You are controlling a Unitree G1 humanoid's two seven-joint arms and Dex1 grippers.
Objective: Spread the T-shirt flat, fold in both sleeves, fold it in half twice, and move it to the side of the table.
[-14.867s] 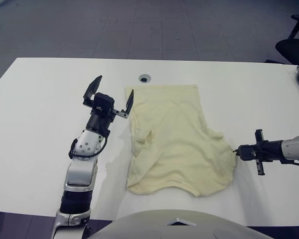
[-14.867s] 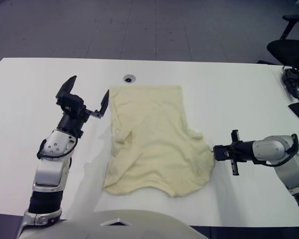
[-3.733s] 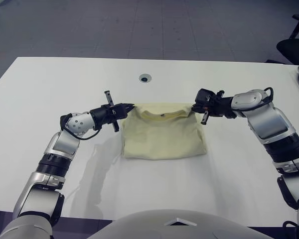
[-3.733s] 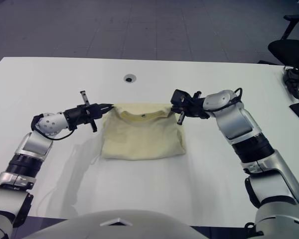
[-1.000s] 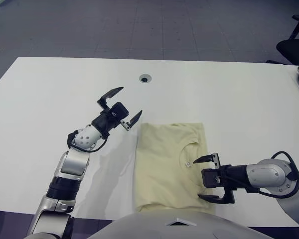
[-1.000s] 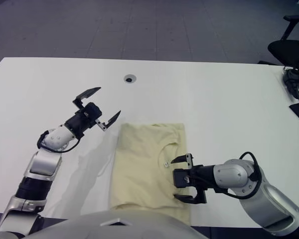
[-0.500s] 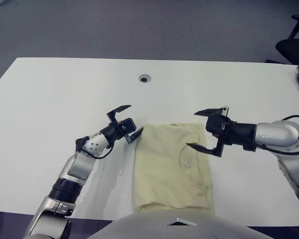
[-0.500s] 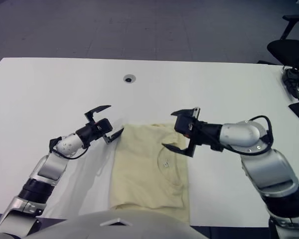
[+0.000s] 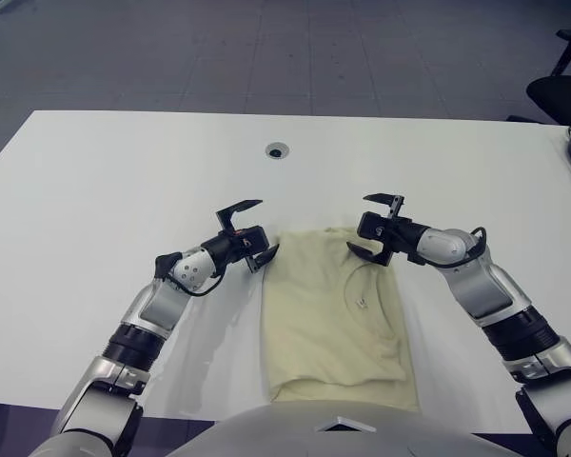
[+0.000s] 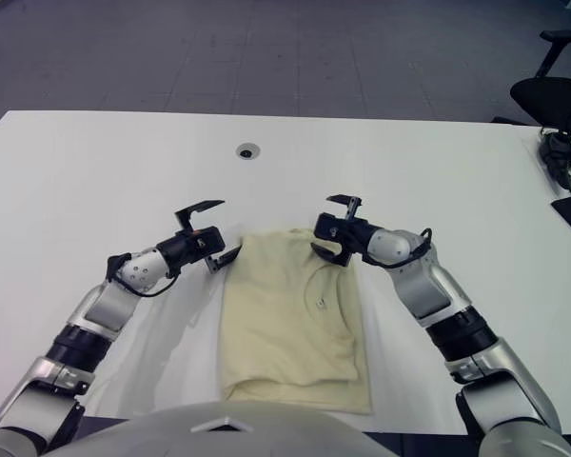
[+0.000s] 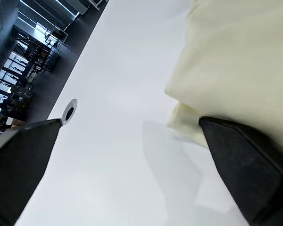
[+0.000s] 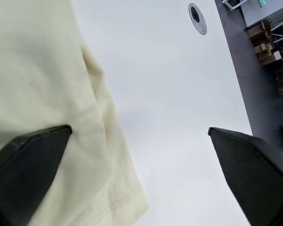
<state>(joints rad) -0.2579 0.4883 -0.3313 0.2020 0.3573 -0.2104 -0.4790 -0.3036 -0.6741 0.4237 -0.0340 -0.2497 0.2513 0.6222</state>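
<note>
T-shirt (image 9: 333, 324) lies folded on table (image 9: 95, 171) — left gripper (image 9: 264, 228), right gripper (image 9: 357, 225) spread.

Silver-grey segmented left arm (image 9: 148, 316), right arm (image 9: 495, 300) alike: black joint bands, thin black wrist cables. Black angular two-finger left gripper (image 9: 266, 226), right gripper (image 9: 359, 225).

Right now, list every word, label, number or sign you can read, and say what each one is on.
None can be read.
Tag inside the collar of the T-shirt: print too small to read.
Table: no writing or marks on it.
</note>
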